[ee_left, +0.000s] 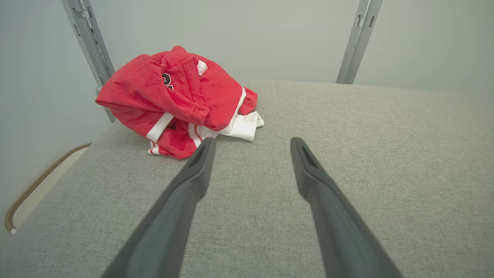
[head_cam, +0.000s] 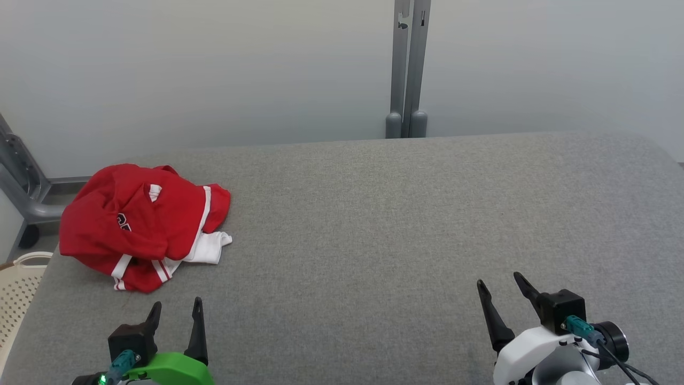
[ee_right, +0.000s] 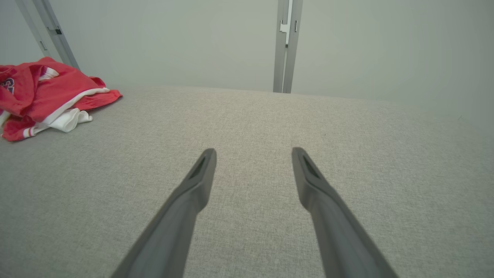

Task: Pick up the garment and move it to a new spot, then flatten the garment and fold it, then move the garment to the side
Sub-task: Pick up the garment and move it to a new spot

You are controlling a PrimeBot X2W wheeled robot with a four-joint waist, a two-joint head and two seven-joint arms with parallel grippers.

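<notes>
A red garment [head_cam: 139, 224] with white stripes and dark lettering lies crumpled in a heap at the far left of the grey table [head_cam: 374, 224]. The left wrist view has the garment [ee_left: 181, 100] just ahead and left of my fingertips; in the right wrist view the garment [ee_right: 46, 96] sits far to the left. My left gripper [head_cam: 176, 307] stands open near the table's front edge, a short way in front of the heap, holding nothing. My right gripper [head_cam: 499, 280] is open at the lower right, far from the cloth, over bare table.
A cream perforated basket [head_cam: 18, 289] stands beside the table's left edge. A grey metal post [head_cam: 409, 69] rises behind the far edge, and a grey frame [head_cam: 21, 176] stands at the back left. A pale wall closes the far side.
</notes>
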